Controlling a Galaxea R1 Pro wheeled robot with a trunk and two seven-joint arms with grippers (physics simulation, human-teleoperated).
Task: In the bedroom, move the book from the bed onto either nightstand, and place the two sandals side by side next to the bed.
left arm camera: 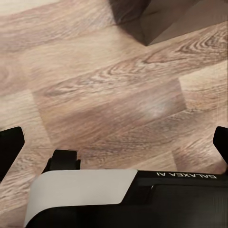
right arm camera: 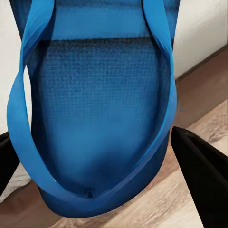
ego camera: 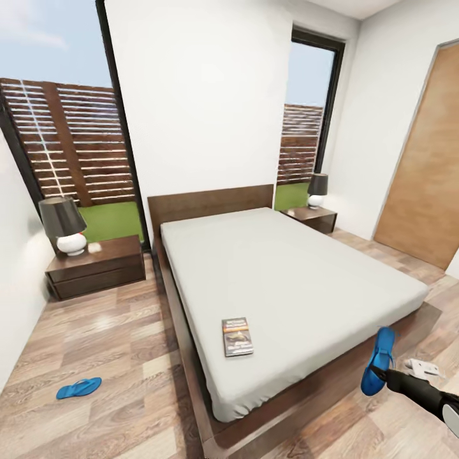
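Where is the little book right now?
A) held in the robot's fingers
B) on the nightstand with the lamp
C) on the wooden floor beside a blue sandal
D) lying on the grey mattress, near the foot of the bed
D: the book lies flat on the bed, toward its foot end, while the right gripper holds a blue sandal.

The head view looks from high at the foot of the bed (ego camera: 299,280) toward the far windowed wall. The left wrist view faces down, close over the floor (left arm camera: 109,90). The right wrist view sits hard against a blue sandal (right arm camera: 99,118), which the head view shares at near right (ego camera: 378,361).
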